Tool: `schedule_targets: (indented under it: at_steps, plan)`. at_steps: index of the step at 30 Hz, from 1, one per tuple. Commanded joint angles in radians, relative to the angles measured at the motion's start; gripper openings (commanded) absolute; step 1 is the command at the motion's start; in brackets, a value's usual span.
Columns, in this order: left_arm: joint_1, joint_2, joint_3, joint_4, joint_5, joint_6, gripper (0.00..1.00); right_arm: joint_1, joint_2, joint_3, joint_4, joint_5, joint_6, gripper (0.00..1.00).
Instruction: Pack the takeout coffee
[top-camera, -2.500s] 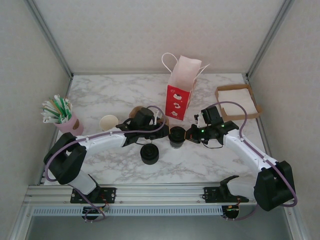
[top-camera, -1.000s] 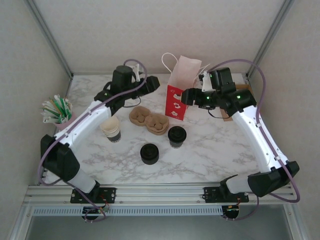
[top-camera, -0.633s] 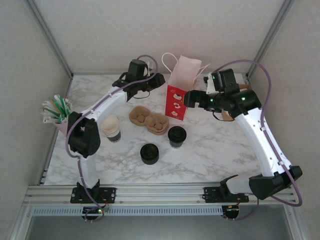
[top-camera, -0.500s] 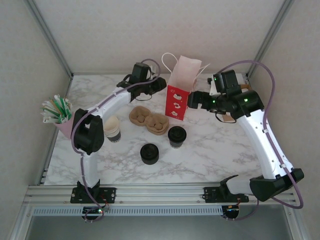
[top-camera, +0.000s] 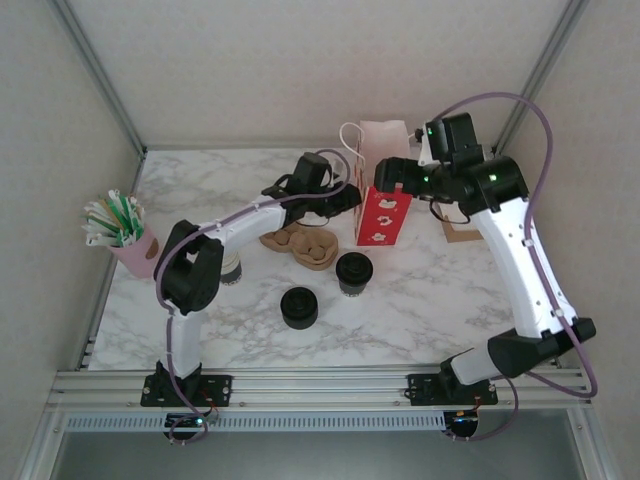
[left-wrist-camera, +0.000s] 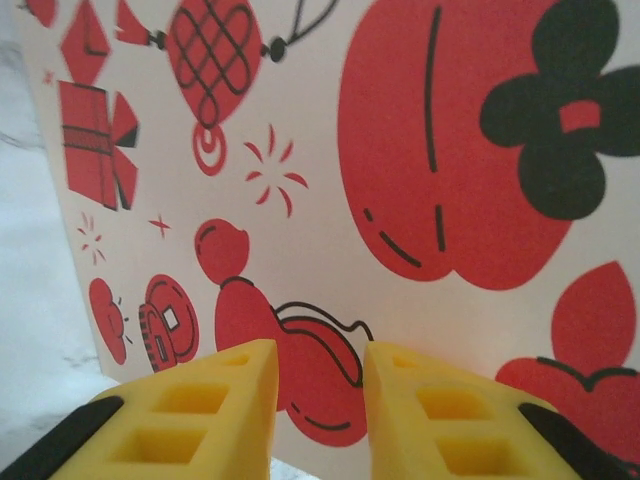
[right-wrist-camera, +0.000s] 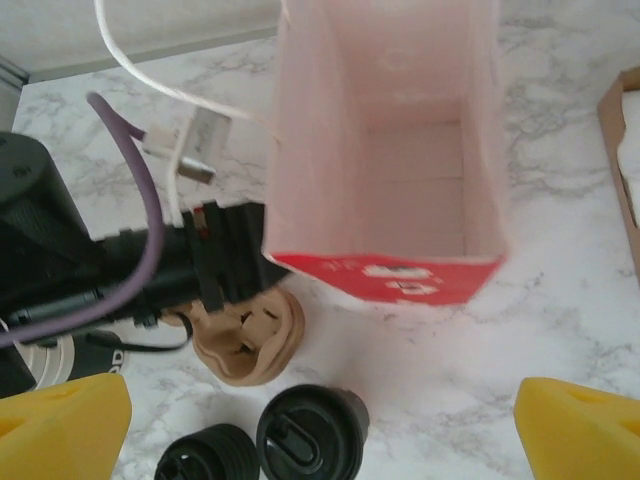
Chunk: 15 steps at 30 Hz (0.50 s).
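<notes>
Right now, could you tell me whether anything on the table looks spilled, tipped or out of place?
Nothing stands out: the paper bag stands upright, open and empty, and the lidded coffee cup sits upright with no spill around it.

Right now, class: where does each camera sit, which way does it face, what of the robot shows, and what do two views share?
Top external: above, behind the bases, looking down on the table; both arms, left gripper, right gripper.
Left wrist: close against the bag's printed side; yellow fingers below.
Right wrist: looks down into the open bag; yellow fingers at bottom corners.
Shared: top and right wrist both show the takeout coffee.
</notes>
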Motion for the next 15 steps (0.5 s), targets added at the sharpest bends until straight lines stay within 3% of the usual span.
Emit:
schedule_targets:
  at_steps: [1,4,8,15]
  plan:
    - [-0.042,-0.031,-0.007,0.088,0.03,-0.036,0.28,0.004,0.055,0.078,-0.025,-0.032,-0.091,0.96]
    - [-0.061,-0.063,-0.036,0.115,0.032,-0.046,0.29,0.004,0.108,0.135,-0.052,-0.001,-0.128,0.89]
    - [-0.056,-0.147,-0.1,0.107,-0.007,-0.03,0.32,0.004,0.171,0.17,-0.074,0.009,-0.187,0.73]
    - [-0.039,-0.321,-0.202,0.062,-0.075,0.008,0.48,0.003,0.24,0.188,-0.073,0.014,-0.228,0.5]
